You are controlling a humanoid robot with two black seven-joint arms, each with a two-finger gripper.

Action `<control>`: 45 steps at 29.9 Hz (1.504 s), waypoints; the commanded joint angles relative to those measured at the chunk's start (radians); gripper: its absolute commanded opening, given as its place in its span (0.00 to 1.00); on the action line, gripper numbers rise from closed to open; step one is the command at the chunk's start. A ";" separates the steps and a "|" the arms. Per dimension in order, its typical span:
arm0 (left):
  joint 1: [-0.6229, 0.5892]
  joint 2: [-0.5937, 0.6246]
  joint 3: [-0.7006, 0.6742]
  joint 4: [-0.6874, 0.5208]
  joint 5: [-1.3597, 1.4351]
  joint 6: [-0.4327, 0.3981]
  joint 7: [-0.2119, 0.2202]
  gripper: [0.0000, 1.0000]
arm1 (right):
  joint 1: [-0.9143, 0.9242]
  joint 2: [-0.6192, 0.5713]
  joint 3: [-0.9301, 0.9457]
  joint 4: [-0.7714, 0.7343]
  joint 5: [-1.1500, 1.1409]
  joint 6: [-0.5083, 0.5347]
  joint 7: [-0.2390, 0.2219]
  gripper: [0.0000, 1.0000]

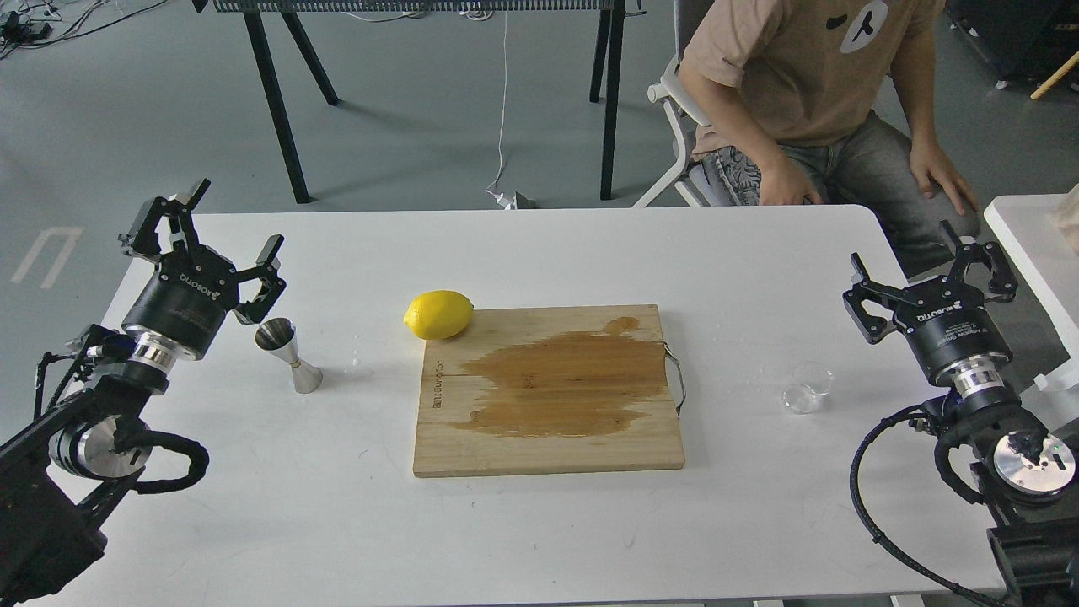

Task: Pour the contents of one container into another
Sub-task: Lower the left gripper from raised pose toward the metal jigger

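Note:
The small clear glass cup [807, 389] stands upright on the white table [539, 523], right of the board. My right gripper [926, 265] hovers open behind and to the right of it, apart from it, holding nothing. The shiny steel jigger [288, 354] stands upright on the table at the left. My left gripper [234, 223] is open above and left of the jigger, both fingertips well clear of its rim, nothing between its fingers.
A wooden cutting board [548, 396] with a large wet stain lies in the table's middle. A yellow lemon [438, 314] rests at its far left corner. A seated person [826, 93] is beyond the far right edge. Another white table [1033, 244] stands to the right.

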 commanded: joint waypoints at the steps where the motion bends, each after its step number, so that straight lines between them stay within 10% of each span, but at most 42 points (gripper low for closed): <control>1: 0.001 0.002 -0.004 -0.006 0.001 0.000 0.000 1.00 | 0.000 -0.001 0.001 0.001 0.000 0.000 0.000 0.99; 18: -0.105 0.048 -0.004 0.237 -0.047 0.000 0.000 1.00 | 0.000 0.009 0.006 0.001 0.000 0.000 0.001 0.99; 27: -0.187 0.293 -0.015 0.205 0.217 0.000 0.000 1.00 | 0.002 0.001 0.001 0.002 0.000 0.000 0.000 0.99; 41: -0.180 0.519 -0.003 -0.412 0.942 0.000 0.000 0.99 | 0.000 -0.001 0.003 0.001 -0.001 0.000 0.000 0.99; 45: -0.085 0.533 -0.001 -0.495 1.051 0.119 0.000 0.99 | 0.000 -0.001 0.005 -0.004 -0.001 0.000 0.000 0.99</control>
